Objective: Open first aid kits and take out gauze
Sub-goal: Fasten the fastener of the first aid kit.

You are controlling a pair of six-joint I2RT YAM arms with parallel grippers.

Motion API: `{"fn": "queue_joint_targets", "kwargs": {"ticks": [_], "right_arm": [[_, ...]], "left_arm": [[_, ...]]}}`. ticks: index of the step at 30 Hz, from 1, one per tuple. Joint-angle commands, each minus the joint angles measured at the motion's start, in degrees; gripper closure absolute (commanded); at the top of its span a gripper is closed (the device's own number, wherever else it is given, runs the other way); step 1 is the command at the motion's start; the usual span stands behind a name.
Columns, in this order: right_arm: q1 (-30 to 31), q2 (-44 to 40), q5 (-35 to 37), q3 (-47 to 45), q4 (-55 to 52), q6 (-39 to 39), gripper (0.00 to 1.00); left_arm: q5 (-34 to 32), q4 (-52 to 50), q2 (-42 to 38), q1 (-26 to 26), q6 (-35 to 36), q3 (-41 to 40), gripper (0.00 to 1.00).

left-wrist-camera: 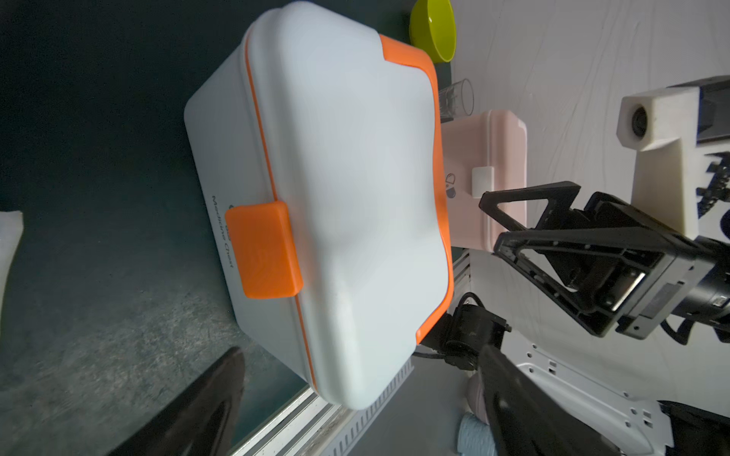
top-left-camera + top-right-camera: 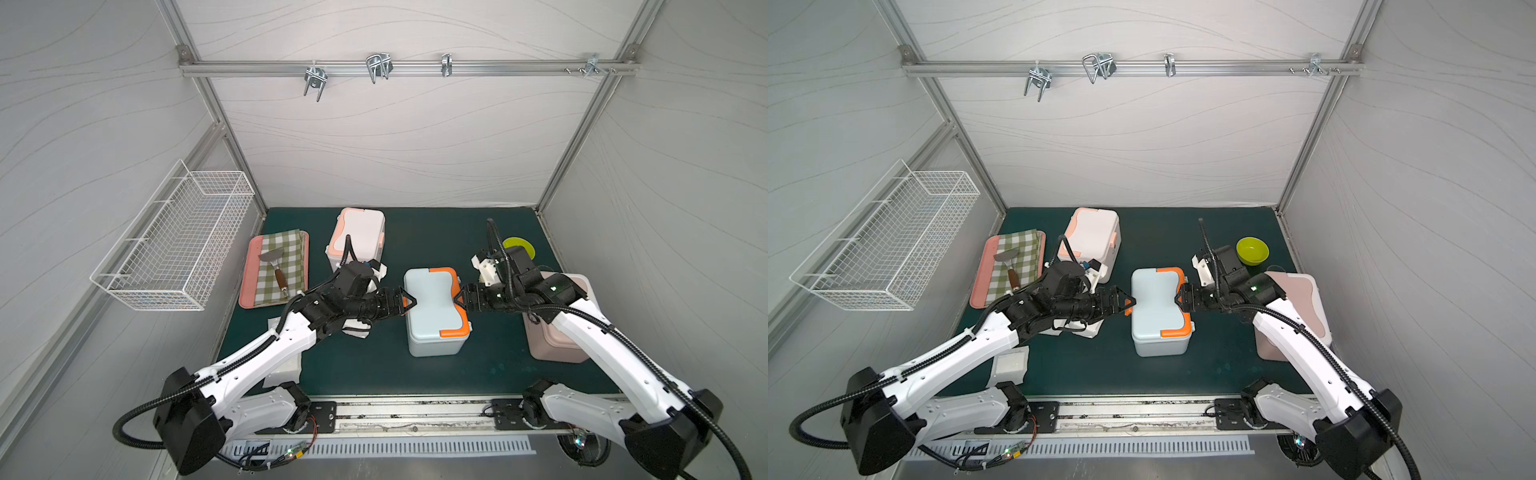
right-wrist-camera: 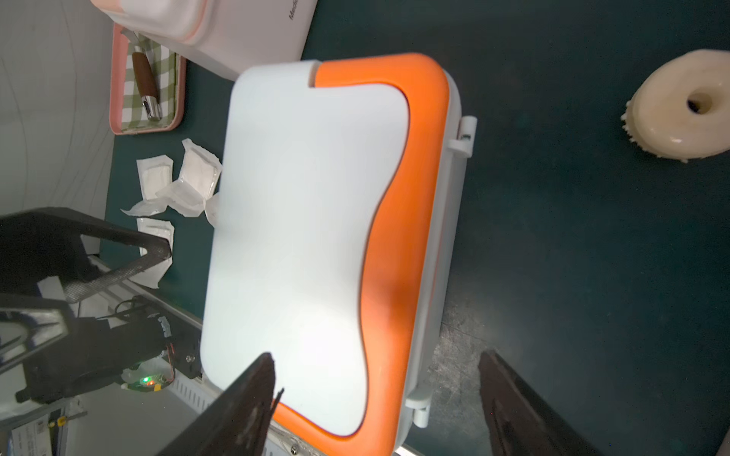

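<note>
- Latch (image 1: 264,254) of the light blue kit (image 2: 434,307) faces left, straight at the left gripper (image 2: 409,301). The gripper's tips sit just beside the orange tab; I cannot tell whether they touch it.
- This kit stands in the middle of the tabletop (image 2: 374,365) with its lid down. Its long axis runs near to far, so each arm meets it across the short width.
- The left gripper's jaws are spread wide and hold nothing. In the left wrist view the tab lies ahead, between them.
- The right gripper (image 2: 459,300) sits at the opposite long side, by the hinges (image 3: 466,134). Its jaws are also apart and empty.
- By my reading, the left arm is the one placed to lift the latch. The right is better placed to brace the box from the hinge side.
- Several gauze pads (image 3: 185,177) already lie loose on the tabletop left of the kit, under the left arm.
</note>
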Motion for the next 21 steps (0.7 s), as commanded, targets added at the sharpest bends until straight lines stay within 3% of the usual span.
{"fn": "queue_joint_targets", "kwargs": {"ticks": [1, 21], "right_arm": [[-1.0, -0.8, -6.5, -2.5, 2.8, 0.5, 0.24], [-1.3, 1.4, -11.3, -7.0, 6.5, 0.1, 0.37]], "left_arm": [[-1.2, -2.3, 3.7, -0.5, 3.4, 3.7, 0.07], [2.2, 5.0, 17.0, -2.7, 2.3, 10.6, 0.10]]}}
